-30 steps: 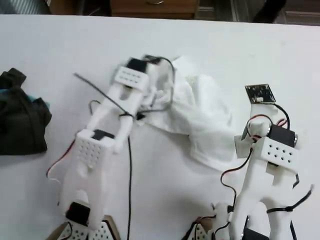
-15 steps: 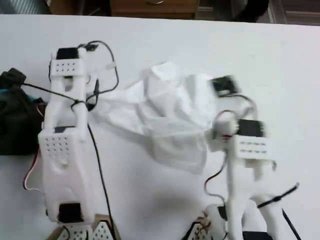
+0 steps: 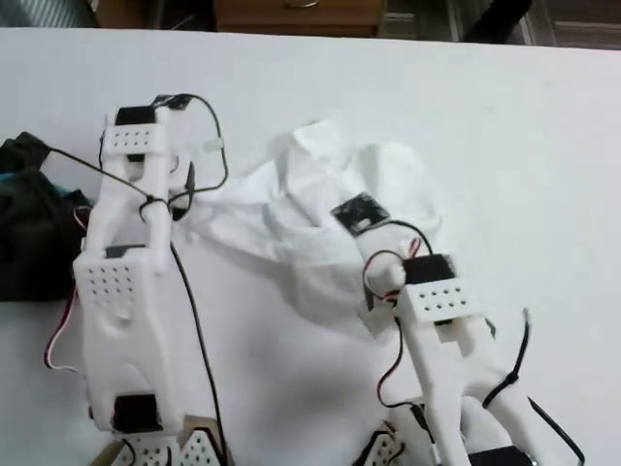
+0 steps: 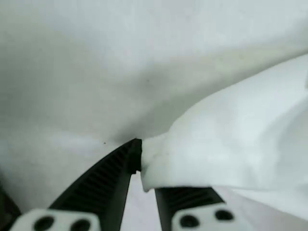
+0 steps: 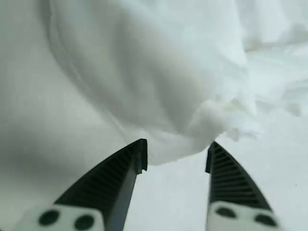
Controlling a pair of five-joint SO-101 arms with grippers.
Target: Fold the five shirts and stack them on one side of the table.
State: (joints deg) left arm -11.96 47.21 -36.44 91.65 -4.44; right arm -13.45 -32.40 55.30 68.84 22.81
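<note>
**One hem pinched, second hold not yet taken**

Crumpled white shirt [image 3: 320,209] lies mid-table [image 3: 505,107], not yet folded; left gripper [image 4: 142,166] is pinched on a hem edge on the side nearest the dark clothes [image 3: 34,233], likely anchoring that corner so the cloth can be drawn flat; right gripper [image 5: 175,154] hangs low over the shirt's opposite part, fingers spread, cloth bulging between them but unclamped, seemingly set for a second hold; dark clothes sit piled at the table's edge, well apart, probably the stacking side.
</note>
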